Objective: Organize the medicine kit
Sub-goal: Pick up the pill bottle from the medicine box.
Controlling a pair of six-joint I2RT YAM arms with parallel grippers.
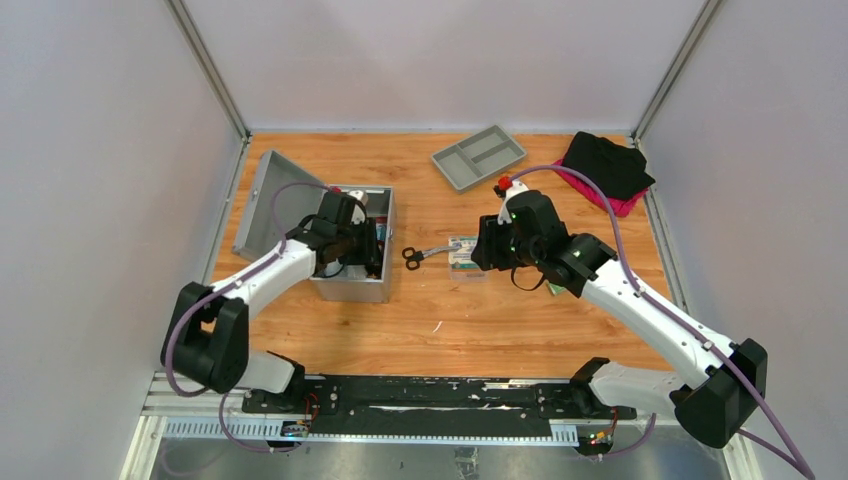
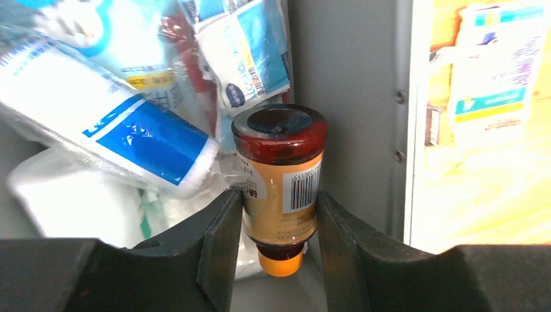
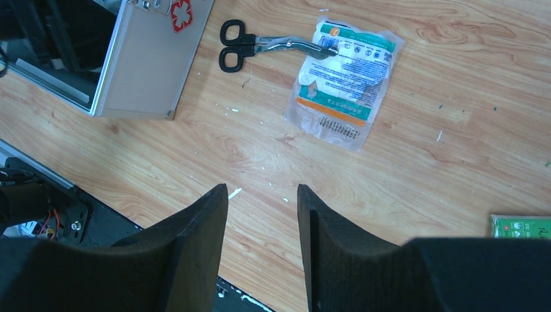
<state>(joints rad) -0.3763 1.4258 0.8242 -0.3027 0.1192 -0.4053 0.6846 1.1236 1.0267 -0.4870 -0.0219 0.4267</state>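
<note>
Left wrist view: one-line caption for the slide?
Left gripper closed on an amber bottle inside the medicine kit, beside blue-and-white packets.

Medicine kit (image 1: 352,290): silver-grey metal case, lid open leftward, red cross on front.

This is a robot test cell in a lab. Plain white partition walls (image 1: 450,60) on bare aluminium corner posts (image 1: 208,70) box in a wood-grain tabletop (image 1: 450,310). Two white-and-black robot arms (image 1: 270,275) trailing purple cables (image 1: 550,167) are bolted to a black mounting rail (image 1: 440,395) at its near edge.
</note>
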